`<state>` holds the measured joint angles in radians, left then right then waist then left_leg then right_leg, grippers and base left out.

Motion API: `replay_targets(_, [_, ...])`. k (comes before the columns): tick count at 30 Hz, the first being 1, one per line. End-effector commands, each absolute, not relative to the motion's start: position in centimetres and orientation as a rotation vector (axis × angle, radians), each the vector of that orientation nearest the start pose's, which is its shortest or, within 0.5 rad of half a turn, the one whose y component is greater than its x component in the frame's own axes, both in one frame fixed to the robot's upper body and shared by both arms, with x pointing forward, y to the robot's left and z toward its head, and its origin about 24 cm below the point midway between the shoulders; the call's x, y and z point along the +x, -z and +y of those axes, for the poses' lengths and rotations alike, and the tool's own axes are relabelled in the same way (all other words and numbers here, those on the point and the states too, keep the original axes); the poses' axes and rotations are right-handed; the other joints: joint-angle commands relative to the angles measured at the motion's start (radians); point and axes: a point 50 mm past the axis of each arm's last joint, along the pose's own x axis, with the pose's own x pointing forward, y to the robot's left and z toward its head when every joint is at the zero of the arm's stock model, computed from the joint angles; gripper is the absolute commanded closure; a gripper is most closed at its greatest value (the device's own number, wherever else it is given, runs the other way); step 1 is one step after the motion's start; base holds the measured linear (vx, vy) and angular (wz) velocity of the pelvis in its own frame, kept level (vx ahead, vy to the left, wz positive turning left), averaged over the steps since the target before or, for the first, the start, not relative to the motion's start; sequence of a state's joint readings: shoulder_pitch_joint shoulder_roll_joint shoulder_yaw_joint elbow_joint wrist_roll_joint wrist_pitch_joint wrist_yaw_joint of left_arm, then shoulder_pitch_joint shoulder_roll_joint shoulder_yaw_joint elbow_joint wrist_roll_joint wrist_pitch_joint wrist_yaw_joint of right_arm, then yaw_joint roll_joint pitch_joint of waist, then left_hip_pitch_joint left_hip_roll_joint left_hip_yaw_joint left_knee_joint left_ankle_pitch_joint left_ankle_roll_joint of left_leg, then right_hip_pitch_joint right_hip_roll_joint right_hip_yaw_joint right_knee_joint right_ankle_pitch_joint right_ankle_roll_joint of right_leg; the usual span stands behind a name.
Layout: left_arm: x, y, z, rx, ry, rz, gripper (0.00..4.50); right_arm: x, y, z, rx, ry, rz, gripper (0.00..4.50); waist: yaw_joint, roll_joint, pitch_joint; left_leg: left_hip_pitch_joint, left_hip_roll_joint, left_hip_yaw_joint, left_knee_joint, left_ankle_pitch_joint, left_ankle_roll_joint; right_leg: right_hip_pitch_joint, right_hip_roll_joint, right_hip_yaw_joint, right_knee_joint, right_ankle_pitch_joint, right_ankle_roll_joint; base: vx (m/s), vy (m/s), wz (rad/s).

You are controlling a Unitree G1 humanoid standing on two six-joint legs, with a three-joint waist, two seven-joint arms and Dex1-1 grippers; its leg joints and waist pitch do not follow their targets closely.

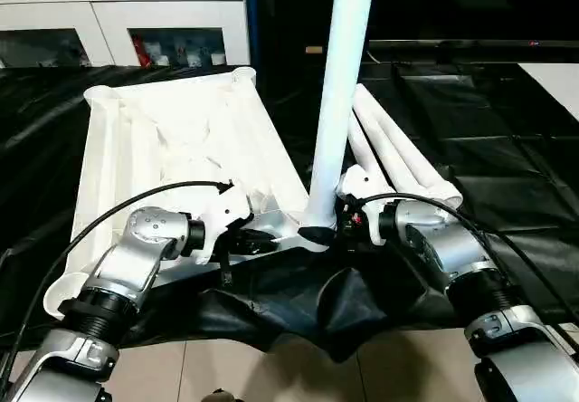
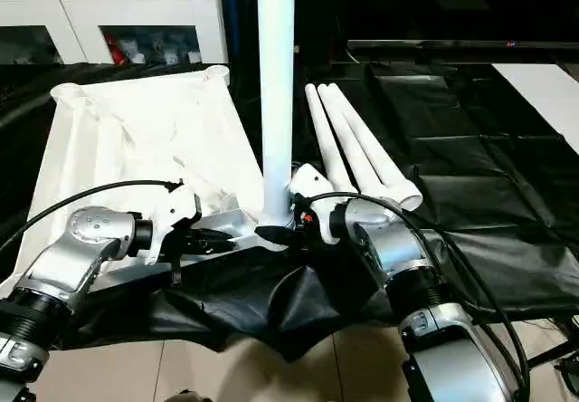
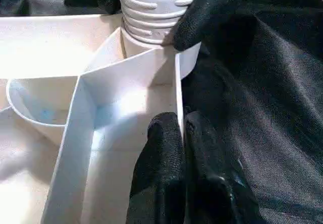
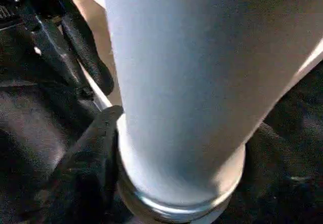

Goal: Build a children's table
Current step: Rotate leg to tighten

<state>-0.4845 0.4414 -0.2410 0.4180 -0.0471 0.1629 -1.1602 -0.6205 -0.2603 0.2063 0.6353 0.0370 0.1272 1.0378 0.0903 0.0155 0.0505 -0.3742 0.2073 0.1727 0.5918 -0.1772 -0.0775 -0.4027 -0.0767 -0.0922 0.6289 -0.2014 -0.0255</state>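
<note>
Black sheeting underlies the ribbed white tabletop (image 1: 172,139); left gripper (image 3: 182,133) pinches its rim, right gripper (image 1: 327,230) is closing on the upright leg (image 1: 339,103).

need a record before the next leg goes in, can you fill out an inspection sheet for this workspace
surface: black sheet, creased, hanging over the near edge
job's things: table top lies underside up; one leg stands upright in its near corner socket, thread still showing at the base; three spare legs lie side by side to the right
clutter: nothing seen
grippers: left gripper shut on the table top's rim wall beside the socket; right gripper at the foot of the upright leg, one finger against it
cables: black cables loop over both forearms
surroundings: white cabinet with glass doors behind; tiled floor in front
</note>
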Motion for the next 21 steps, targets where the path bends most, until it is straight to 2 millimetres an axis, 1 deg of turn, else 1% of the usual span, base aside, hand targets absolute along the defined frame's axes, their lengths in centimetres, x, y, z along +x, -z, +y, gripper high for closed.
replay_targets(1, [30.2, -6.7, 14.5, 0.375, 1.325, 0.357, 4.50, 33.0, -5.8, -11.6, -0.241, -1.163, 0.337, 1.45, -0.004, 0.000, -0.069, 0.011, 0.027, -0.002, -0.062, -0.148, 0.045, 0.059, -0.065, 0.058, -0.070, -0.084, -0.223, 0.000, 0.000, 0.00])
replay_targets(2, [30.2, -6.7, 14.5, 0.375, 1.321, 0.357, 4.50, 32.9, -5.8, -11.5, -0.230, -1.160, 0.337, 1.68, -0.004, 0.000, -0.069, 0.010, 0.027, -0.002, -0.061, -0.145, 0.045, 0.060, -0.065, 0.058, -0.070, -0.080, -0.223, 0.000, 0.000, 0.00])
replay_targets(4, [30.3, -6.7, 14.5, 0.376, 1.311, 0.355, 4.50, 32.9, -5.7, -11.5, -0.215, -1.156, 0.336, 1.70, -0.003, 0.000, -0.069, 0.011, 0.027, -0.002, -0.061, -0.144, 0.046, 0.059, -0.066, 0.058, -0.070, -0.080, -0.224, 0.000, 0.000, 0.00])
replay_targets(5, [30.4, -6.6, 14.4, 0.377, 1.293, 0.351, 4.50, 32.9, -5.7, -11.3, -0.198, -1.149, 0.334, 1.73, -0.003, 0.000, -0.070, 0.012, 0.027, -0.002, -0.061, -0.142, 0.046, 0.059, -0.065, 0.058, -0.069, -0.076, -0.225, 0.000, 0.000, 0.00])
replay_targets(6, [30.8, -6.5, 14.2, 0.382, 1.240, 0.341, 4.50, 33.0, -5.4, -11.0, -0.181, -1.115, 0.332, 1.73, -0.005, 0.000, -0.070, 0.010, 0.027, -0.002, -0.061, -0.139, 0.045, 0.059, -0.065, 0.058, -0.068, -0.069, -0.226, 0.000, 0.000, 0.00])
replay_targets(7, [30.8, -6.5, 14.2, 0.382, 1.240, 0.341, 4.50, 33.0, -5.4, -11.0, -0.181, -1.115, 0.332, 1.74, -0.005, 0.000, -0.069, 0.011, 0.027, -0.003, -0.062, -0.139, 0.043, 0.058, -0.065, 0.058, -0.069, -0.070, -0.225, 0.000, 0.000, 0.00])
replay_targets(8, [31.9, -6.3, 13.6, 0.367, 1.103, 0.327, 4.50, 33.5, -4.9, -10.2, -0.148, -1.011, 0.327, 1.75, -0.009, 0.000, -0.068, 0.011, 0.027, -0.001, -0.062, -0.147, 0.040, 0.057, -0.067, 0.059, -0.071, -0.080, -0.228, 0.000, 0.000, 0.00])
replay_targets(9, [32.5, -6.2, 13.2, 0.350, 1.031, 0.322, 4.50, 33.8, -4.5, -9.7, -0.127, -0.941, 0.334, 1.75, -0.012, 0.001, -0.065, 0.013, 0.027, -0.001, -0.064, -0.159, 0.023, 0.054, -0.067, 0.061, -0.075, -0.109, -0.223, 0.000, 0.000, 0.00])
replay_targets(10, [32.8, -6.2, 12.9, 0.331, 0.983, 0.325, 4.50, 34.1, -4.2, -9.4, -0.110, -0.888, 0.342, 1.75, -0.010, 0.000, -0.069, 0.016, 0.025, -0.003, -0.063, -0.164, 0.008, 0.059, -0.071, 0.059, -0.076, -0.137, -0.216, 0.000, 0.000, 0.00])
replay_targets(11, [33.1, -6.1, 12.3, 0.311, 0.930, 0.324, 4.50, 34.4, -3.8, -9.0, -0.091, -0.823, 0.352, 1.75, -0.011, 0.000, -0.066, 0.013, 0.024, -0.005, -0.065, -0.168, 0.006, 0.059, -0.070, 0.059, -0.078, -0.151, -0.211, 0.000, 0.000, 0.00])
replay_targets(12, [33.4, -6.0, 12.0, 0.297, 0.884, 0.326, 4.50, 34.5, -3.5, -8.6, -0.078, -0.778, 0.361, 1.75, -0.014, -0.001, -0.067, 0.014, 0.024, -0.004, -0.065, -0.168, -0.002, 0.057, -0.069, 0.059, -0.077, -0.154, -0.209, 0.000, 0.000, 0.00])
replay_targets(13, [33.4, -6.0, 12.0, 0.297, 0.884, 0.326, 4.50, 34.5, -3.5, -8.6, -0.078, -0.778, 0.361, 1.76, -0.017, -0.002, -0.066, 0.012, 0.023, -0.004, -0.066, -0.171, -0.002, 0.058, -0.068, 0.059, -0.080, -0.162, -0.206, 0.000, 0.000, 0.00])
replay_targets(15, [33.8, -5.8, 10.8, 0.273, 0.781, 0.338, 4.50, 34.9, -2.7, -7.7, -0.021, -0.650, 0.407, 1.76, -0.020, -0.002, -0.069, 0.011, 0.022, -0.004, -0.063, -0.164, 0.006, 0.060, -0.069, 0.060, -0.080, -0.151, -0.203, 0.000, 0.000, 0.00])
replay_targets(16, [33.9, -5.8, 10.5, 0.263, 0.754, 0.337, 4.50, 34.9, -2.5, -7.4, -0.013, -0.620, 0.418, 1.76, -0.024, -0.002, -0.069, 0.011, 0.022, -0.004, -0.063, -0.160, 0.005, 0.059, -0.069, 0.060, -0.077, -0.140, -0.207, 0.000, 0.000, 0.00])
replay_targets(17, [34.0, -5.8, 10.0, 0.250, 0.731, 0.333, 4.50, 34.9, -2.4, -6.8, -0.012, -0.597, 0.427, 1.76, -0.028, -0.003, -0.068, 0.010, 0.020, -0.005, -0.063, -0.154, 0.011, 0.061, -0.068, 0.058, -0.079, -0.139, -0.206, 0.000, 0.000, 0.00])
replay_targets(18, [34.1, -5.8, 9.6, 0.247, 0.704, 0.327, 4.50, 34.9, -2.3, -6.4, -0.024, -0.583, 0.428, 1.76, -0.028, -0.003, -0.069, 0.009, 0.020, -0.004, -0.062, -0.148, 0.015, 0.061, -0.068, 0.058, -0.078, -0.129, -0.207, 0.000, 0.000, 0.00])
replay_targets(19, [34.2, -5.8, 9.5, 0.247, 0.692, 0.323, 4.50, 34.9, -2.3, -6.1, -0.027, -0.580, 0.429, 1.76, -0.029, -0.005, -0.070, 0.009, 0.020, -0.003, -0.061, -0.144, 0.019, 0.061, -0.068, 0.058, -0.078, -0.119, -0.209, 0.000, 0.000, 0.00])
replay_targets(20, [34.3, -5.9, 8.9, 0.260, 0.684, 0.314, 4.50, 34.7, -2.3, -5.2, -0.004, -0.606, 0.427, 1.41, -0.029, -0.004, -0.069, 0.008, 0.020, -0.003, -0.061, -0.143, 0.031, 0.061, -0.067, 0.058, -0.080, -0.113, -0.208, 0.000, 0.000, 0.00])
replay_targets(21, [34.3, -5.9, 8.8, 0.266, 0.683, 0.311, 4.50, 34.7, -2.3, -5.0, 0.000, -0.613, 0.426, 1.20, -0.028, -0.005, -0.069, 0.008, 0.019, -0.003, -0.061, -0.146, 0.034, 0.061, -0.068, 0.057, -0.081, -0.119, -0.206, 0.000, 0.000, 0.00])
